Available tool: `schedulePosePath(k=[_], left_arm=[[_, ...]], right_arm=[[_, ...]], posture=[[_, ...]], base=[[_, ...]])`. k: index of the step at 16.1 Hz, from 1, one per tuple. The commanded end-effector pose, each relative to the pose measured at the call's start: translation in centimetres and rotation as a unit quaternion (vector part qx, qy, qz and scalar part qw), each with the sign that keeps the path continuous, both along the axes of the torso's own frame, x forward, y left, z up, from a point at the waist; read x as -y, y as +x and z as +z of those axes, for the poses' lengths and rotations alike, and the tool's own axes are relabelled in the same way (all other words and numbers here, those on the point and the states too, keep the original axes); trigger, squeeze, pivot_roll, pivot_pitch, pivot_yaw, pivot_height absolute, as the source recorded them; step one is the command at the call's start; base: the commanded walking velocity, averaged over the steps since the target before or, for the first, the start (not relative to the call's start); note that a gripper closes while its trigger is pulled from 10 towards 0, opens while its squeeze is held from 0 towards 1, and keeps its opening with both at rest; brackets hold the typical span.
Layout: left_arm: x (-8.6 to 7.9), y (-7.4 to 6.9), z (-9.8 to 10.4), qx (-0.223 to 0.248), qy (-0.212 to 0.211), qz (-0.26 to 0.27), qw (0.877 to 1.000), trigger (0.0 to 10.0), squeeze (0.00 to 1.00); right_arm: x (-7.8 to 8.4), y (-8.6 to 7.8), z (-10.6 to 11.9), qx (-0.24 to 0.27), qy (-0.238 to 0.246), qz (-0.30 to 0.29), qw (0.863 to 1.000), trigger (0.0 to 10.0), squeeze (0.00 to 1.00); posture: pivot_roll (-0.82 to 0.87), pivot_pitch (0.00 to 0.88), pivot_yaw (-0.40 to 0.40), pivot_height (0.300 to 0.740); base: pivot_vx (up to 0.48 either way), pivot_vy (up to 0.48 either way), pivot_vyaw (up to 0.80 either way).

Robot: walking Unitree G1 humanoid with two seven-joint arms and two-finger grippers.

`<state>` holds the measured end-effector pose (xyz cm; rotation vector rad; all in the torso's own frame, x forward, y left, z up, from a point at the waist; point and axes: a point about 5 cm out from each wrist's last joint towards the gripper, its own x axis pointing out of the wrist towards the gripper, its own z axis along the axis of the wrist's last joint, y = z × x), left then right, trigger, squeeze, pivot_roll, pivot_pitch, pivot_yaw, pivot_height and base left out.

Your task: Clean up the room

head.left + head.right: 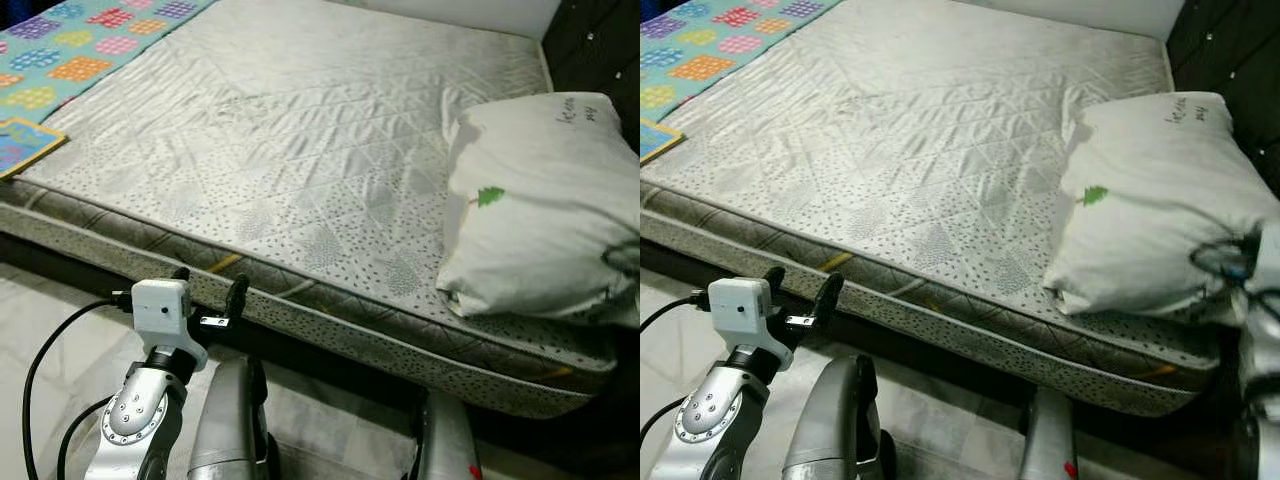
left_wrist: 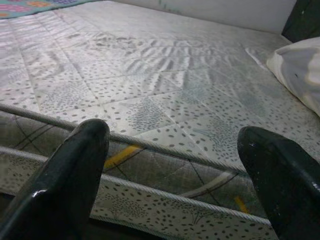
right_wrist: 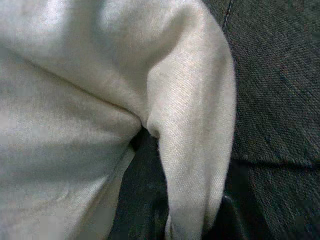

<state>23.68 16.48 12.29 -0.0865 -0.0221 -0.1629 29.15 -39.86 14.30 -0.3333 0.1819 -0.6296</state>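
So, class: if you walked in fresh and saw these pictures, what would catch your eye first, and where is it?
First, the big bare grey quilted mattress spreading across the scene. Next, the plump white pillow with a small green tree print, lying at the mattress's right side. Then the left gripper, fingers apart, raised just before the mattress's near edge, and the bright patterned mat at the far left.

Head views down on mattress [image 1: 300, 150], wrists close

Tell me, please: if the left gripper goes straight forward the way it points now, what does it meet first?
Most likely the side edge of the mattress. The left gripper is open, its fingers aimed at the piped border just below the quilted top. The exact depth is unclear, but nothing lies between them.
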Motion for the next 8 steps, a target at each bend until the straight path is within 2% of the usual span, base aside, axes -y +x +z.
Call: schedulePosePath(k=[1, 2, 3, 5, 8], left_arm=[[-0.1, -0.1, -0.1, -0.003, 0.004, 0.002, 1.0, 10.0, 0.0], [0.0, 0.0, -0.2, -0.003, 0.003, 0.0, 1.0, 10.0, 0.0], [0.1, 0.0, -0.2, -0.003, 0.002, -0.004, 1.0, 10.0, 0.0], [0.2, 0.0, -0.2, -0.003, 0.001, -0.005, 1.0, 10.0, 0.0], [0.2, 0.1, -0.2, -0.003, 0.0, -0.005, 1.0, 10.0, 0.0]], right_arm=[[1.2, -0.8, 1.9, 0.056, -0.024, -0.028, 0.998, 0.0, 0.0], [0.8, -1.2, 1.0, 0.057, -0.026, -0.022, 0.998, 0.0, 0.0], [-0.4, -1.8, 0.0, 0.061, -0.035, -0.002, 0.998, 0.0, 0.0], [-2.0, -2.4, -0.7, 0.067, -0.046, 0.021, 0.996, 0.0, 0.0], [-4.9, -3.5, -2.3, 0.059, -0.025, 0.053, 0.997, 0.0, 0.0]], posture=[[0.0, 0.084, -0.018, 0.531], [-0.01, 0.084, -0.018, 0.531], [-0.01, 0.084, -0.017, 0.531], [-0.01, 0.084, -0.016, 0.531], [-0.01, 0.084, -0.016, 0.531]], base=[[0.0, 0.0, 0.0], [0.0, 0.0, 0.0], [0.0, 0.0, 0.0], [0.0, 0.0, 0.0], [0.0, 0.0, 0.0]])
